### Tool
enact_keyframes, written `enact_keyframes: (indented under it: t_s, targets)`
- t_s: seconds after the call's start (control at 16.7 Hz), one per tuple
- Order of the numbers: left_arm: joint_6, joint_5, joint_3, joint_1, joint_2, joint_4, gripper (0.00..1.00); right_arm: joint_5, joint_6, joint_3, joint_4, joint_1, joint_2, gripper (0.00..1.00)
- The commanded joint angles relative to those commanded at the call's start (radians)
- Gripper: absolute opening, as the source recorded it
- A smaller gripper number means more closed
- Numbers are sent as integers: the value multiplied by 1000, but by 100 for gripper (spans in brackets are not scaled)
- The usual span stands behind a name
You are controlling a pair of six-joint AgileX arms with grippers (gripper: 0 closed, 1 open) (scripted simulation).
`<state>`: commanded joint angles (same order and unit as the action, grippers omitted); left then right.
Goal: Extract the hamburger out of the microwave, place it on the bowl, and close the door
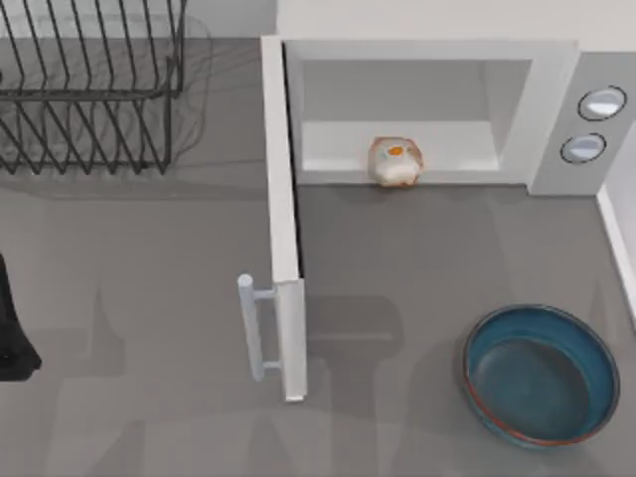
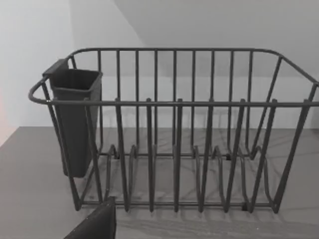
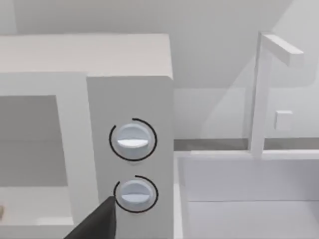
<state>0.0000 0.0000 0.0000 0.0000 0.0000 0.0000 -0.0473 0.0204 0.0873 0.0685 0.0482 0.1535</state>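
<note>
Your hamburger point(image 1: 396, 161), a small rounded cream-white lump with orange and reddish-brown patches, sits at the front lip of the pale grey cavity, roughly midway across the opening. Around it stands the large white boxy microwave point(image 1: 427, 50) at the back of the grey tabletop point(image 1: 149, 248), with two round silver-blue knobs point(image 1: 593, 124) stacked on its panel at the right; the right wrist view looks straight at those knobs point(image 3: 133, 167).

The tall white door point(image 1: 281, 219) is swung fully open, standing out from the left edge of the cavity toward the front of the tabletop, and its pale vertical bar handle point(image 1: 250, 328) faces the left side.

Toward the front right, well apart from the microwave and the hamburger, rests the round, shallow, glossy teal-blue bowl point(image 1: 542, 313) with its thin reddish-brown rim; nothing lies in it.

At the back left stands a dark wire dish rack point(image 1: 89, 89), and the left wrist view faces it, with a dark rectangular cup point(image 2: 75, 119) hung at one end of the rack.

Your left arm point(image 1: 14, 328) is a dark shape at the left edge of the tabletop, well away from the door. A dark finger point(image 2: 97, 224) of the left pincer edges into its wrist view, and one finger point(image 3: 97, 221) of the right pincer does likewise; you cannot tell from these whether either pincer is open or closed.
</note>
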Motion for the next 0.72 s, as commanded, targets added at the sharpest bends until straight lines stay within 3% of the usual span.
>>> enact_keyframes:
  t_s: [0.3,0.72]
  targets:
    - [0,0,0,0,0,0,100,-109,47,202,159,111,407,100]
    - [0,0,0,0,0,0,100,-308,133,568,446,314,1214,100]
